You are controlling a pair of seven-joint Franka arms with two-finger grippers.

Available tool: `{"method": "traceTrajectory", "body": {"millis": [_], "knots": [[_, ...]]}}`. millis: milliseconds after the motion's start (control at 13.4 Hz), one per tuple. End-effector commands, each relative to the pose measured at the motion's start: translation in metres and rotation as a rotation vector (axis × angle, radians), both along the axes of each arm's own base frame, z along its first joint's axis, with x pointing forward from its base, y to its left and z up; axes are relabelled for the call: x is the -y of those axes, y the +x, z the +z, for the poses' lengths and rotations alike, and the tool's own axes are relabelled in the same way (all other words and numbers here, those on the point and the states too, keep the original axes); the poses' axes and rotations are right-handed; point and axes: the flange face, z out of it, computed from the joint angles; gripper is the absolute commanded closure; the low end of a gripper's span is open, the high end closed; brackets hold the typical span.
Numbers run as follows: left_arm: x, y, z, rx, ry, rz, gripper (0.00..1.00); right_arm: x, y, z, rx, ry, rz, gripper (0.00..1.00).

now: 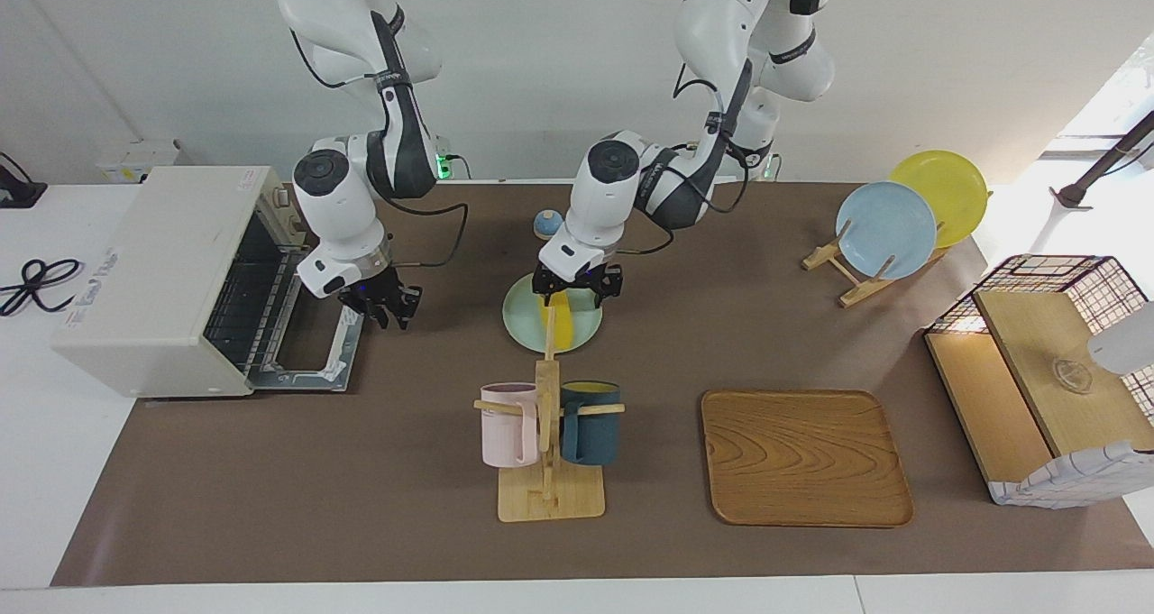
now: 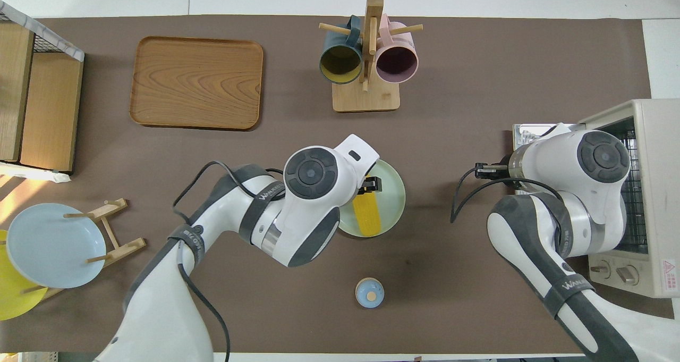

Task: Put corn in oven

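The yellow corn (image 1: 563, 324) (image 2: 367, 216) lies on a pale green plate (image 1: 523, 321) (image 2: 394, 194) in the middle of the table. My left gripper (image 1: 577, 288) hangs just over the corn, open, with its fingers spread to either side and nothing held. The cream-white oven (image 1: 149, 271) (image 2: 656, 133) stands at the right arm's end of the table. Its glass door (image 1: 311, 354) is dropped flat, and the wire rack inside shows. My right gripper (image 1: 386, 306) is open and empty, over the mat beside the door's edge; in the overhead view the arm hides only part of it.
A wooden mug rack (image 1: 546, 470) with a pink and a dark blue mug stands farther from the robots than the plate. A wooden tray (image 1: 804, 456), a plate stand (image 1: 847, 267) with blue and yellow plates, and a wire crate (image 1: 1050, 361) fill the left arm's end. A small blue knob (image 2: 369, 292) sits near the robots.
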Motion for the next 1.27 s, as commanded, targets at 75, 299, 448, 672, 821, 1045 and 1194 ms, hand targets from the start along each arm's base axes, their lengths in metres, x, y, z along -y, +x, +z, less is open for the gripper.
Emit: {"method": "traceTrajectory", "body": {"millis": [75, 299, 448, 672, 821, 1045, 1194], "knots": [[-0.095, 0.051, 0.083, -0.017, 0.001, 0.085, 0.0, -0.031, 0.011, 0.033, 0.035, 0.023, 0.046, 0.0], [-0.175, 0.088, 0.135, 0.009, 0.056, 0.106, 0.0, -0.078, 0.037, 0.074, 0.008, 0.028, 0.097, 0.0], [-0.234, 0.105, 0.163, 0.027, 0.073, 0.095, 0.0, -0.143, 0.033, 0.091, 0.023, 0.046, 0.053, 0.0], [-0.298, 0.104, 0.192, 0.026, 0.084, 0.046, 0.0, -0.234, 0.016, 0.097, 0.032, 0.057, 0.007, 0.0], [-0.324, 0.097, 0.202, 0.006, 0.11, 0.031, 0.0, -0.3, 0.003, 0.093, 0.031, 0.072, -0.046, 0.0], [-0.345, 0.083, 0.216, -0.023, 0.152, -0.019, 0.0, -0.375, -0.003, 0.046, 0.048, 0.044, -0.068, 0.0], [-0.352, 0.076, 0.226, -0.033, 0.153, -0.013, 0.0, -0.388, -0.007, 0.011, 0.063, 0.053, -0.057, 0.0]]}}
